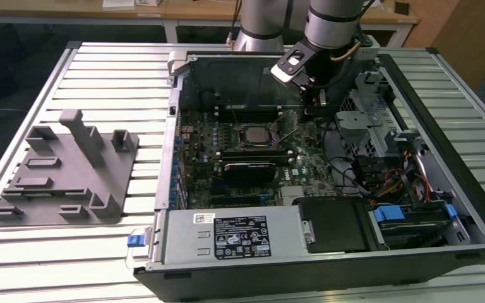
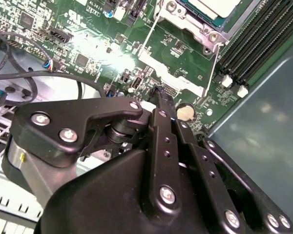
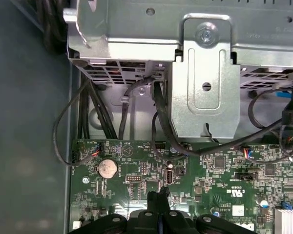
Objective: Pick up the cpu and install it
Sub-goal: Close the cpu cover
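Risk: claw (image 3: 158,196), fingers closed together on nothing, hangs close over the board (image 3: 219,175) near cables (image 3: 161,126), so sideways drift could snag a cable or scrape components; cpu (image 2: 212,6) sits in the socket (image 2: 188,23), apart from the claw, toward the exterior view's left.

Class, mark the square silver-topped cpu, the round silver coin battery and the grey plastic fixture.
square silver-topped cpu (image 1: 256,134), exterior view, metal top.
round silver coin battery (image 3: 107,168), first wrist view, face centre.
grey plastic fixture (image 1: 65,178), exterior view, flat base.
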Controlling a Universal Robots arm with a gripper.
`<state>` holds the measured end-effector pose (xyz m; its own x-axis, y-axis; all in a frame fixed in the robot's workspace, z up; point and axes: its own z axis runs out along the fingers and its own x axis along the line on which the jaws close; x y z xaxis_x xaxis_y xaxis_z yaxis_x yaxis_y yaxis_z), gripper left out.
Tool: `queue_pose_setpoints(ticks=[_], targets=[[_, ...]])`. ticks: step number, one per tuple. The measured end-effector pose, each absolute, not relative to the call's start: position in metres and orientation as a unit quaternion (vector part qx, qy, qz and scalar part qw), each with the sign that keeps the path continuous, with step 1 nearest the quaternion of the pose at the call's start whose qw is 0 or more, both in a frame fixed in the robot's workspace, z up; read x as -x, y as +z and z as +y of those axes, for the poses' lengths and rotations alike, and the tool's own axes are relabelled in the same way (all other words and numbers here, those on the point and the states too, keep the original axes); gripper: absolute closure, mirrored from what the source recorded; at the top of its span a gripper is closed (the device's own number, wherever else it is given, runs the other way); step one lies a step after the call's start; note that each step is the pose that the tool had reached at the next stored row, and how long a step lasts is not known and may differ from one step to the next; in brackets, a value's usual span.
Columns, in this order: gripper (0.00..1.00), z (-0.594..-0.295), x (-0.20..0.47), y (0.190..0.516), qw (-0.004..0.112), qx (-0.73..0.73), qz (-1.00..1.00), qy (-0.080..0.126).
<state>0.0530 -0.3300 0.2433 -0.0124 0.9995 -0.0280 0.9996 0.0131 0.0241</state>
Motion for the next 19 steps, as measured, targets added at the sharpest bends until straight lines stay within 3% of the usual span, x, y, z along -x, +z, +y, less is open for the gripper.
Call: queue_pose_setpoints(ticks=[19], targets=[[0.89, -0.33, -0.0479, 0.2393, 0.018, -0.702, 0.711, -0.002]])
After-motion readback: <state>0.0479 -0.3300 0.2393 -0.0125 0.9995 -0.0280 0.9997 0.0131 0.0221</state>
